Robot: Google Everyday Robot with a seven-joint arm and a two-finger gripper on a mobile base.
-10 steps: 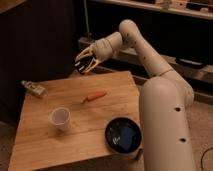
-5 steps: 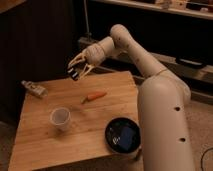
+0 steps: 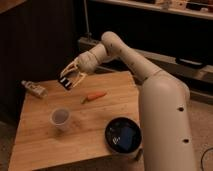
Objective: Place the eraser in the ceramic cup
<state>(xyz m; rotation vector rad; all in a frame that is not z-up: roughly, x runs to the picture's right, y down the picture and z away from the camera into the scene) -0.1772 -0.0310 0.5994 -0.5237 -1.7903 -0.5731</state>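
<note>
Eraser [image 3: 64, 81] pinched in gripper [image 3: 71, 80], aloft beyond ceramic cup [image 3: 60, 118], well apart from it. Pickup apparently done; left to do: carry over cup, lower, release inside.

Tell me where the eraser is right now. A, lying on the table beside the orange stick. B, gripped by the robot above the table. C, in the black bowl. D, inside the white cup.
B: the eraser sits between the closed jaws of the gripper, up over the far left part of the table, apart from the ceramic cup.
</note>
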